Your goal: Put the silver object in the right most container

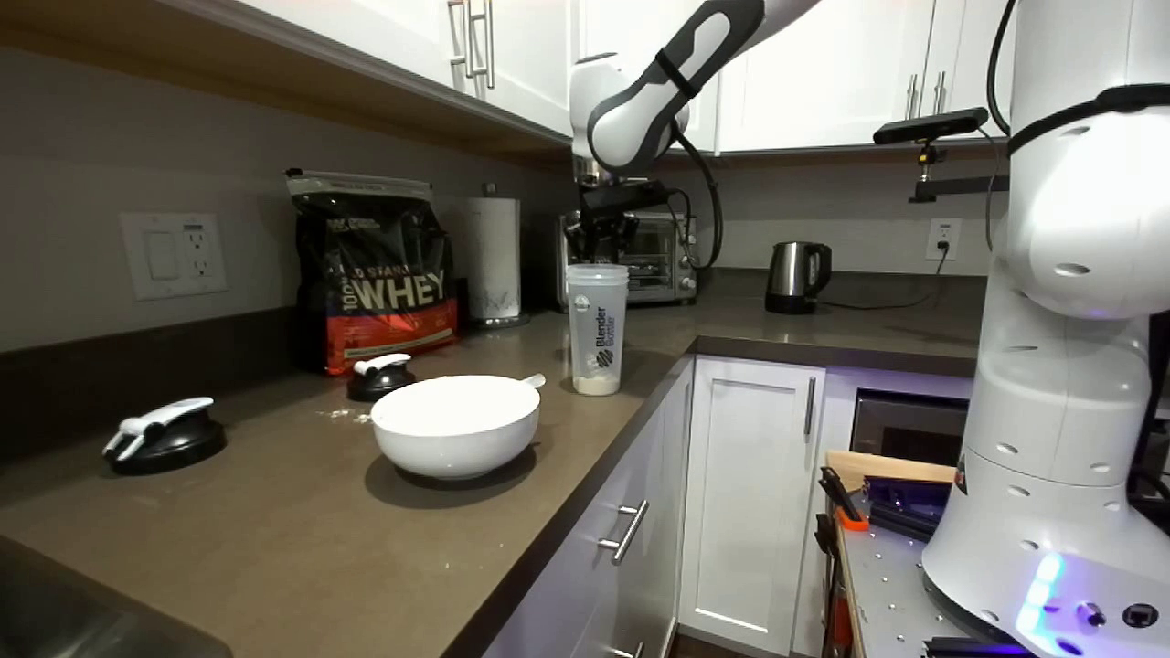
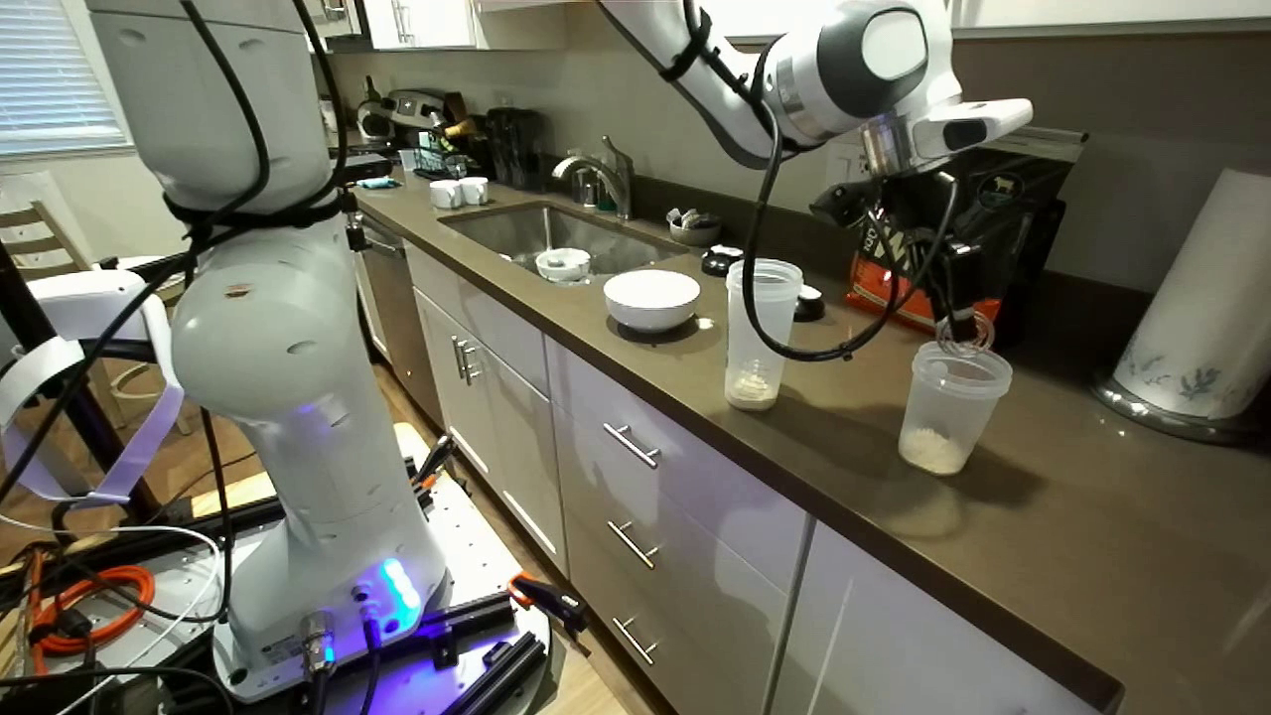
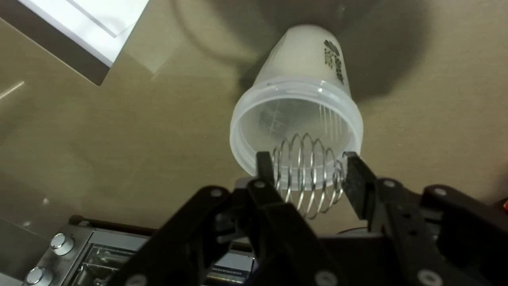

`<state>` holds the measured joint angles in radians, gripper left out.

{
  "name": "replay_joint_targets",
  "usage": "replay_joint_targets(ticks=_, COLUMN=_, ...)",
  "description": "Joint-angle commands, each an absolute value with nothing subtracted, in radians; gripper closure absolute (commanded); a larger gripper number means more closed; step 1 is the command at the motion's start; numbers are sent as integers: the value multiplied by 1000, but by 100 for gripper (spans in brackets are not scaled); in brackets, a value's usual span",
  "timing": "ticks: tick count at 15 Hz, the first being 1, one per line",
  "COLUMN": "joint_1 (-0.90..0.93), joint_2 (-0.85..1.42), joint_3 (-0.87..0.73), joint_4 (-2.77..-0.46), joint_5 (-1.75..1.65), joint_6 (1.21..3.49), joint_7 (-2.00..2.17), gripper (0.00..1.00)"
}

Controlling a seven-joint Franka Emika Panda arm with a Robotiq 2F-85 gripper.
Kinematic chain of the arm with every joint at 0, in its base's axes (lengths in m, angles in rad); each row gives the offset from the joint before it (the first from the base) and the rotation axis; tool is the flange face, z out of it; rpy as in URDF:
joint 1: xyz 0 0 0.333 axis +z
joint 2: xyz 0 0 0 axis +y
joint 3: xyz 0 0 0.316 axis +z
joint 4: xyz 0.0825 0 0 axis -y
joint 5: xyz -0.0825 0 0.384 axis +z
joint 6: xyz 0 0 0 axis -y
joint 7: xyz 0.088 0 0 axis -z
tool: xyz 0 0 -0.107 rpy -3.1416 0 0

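I report my gripper clamped on the wire whisk ball, which, if released off-centre, could strike the rim of the shaker cup and bounce outside.

The wire ball is coloured bright silver, the tool black. The shaker bottle is tinted milky white and printed in black. The bench is coloured brown, the bowl plain white. The whey bag is banded black and red; the white paper roll is patterned with blue-grey leaves.
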<state>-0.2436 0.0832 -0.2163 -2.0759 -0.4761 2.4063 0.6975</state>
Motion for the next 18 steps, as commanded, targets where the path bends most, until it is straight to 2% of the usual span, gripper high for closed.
replay_joint_targets(ticks=1, joint_1=-229, joint_2=101, joint_3=-239, joint_4=-2057, joint_5=-447, joint_6=2395, joint_7=714, gripper=50)
replay_joint_targets(ticks=3, joint_1=-229, joint_2=98, joint_3=-244, joint_4=-2062, joint_5=-444, joint_6=2394, joint_7=715, gripper=23)
replay_joint_targets(ticks=7, joint_1=-227, joint_2=89, joint_3=-250, joint_4=-2069, joint_5=-444, joint_6=2400, joint_7=721, gripper=2)
replay_joint_targets(ticks=18, joint_1=-139, joint_2=-27, joint_3=-175, joint_4=-2112, joint_5=-444, joint_6=2413, joint_7=714, gripper=0)
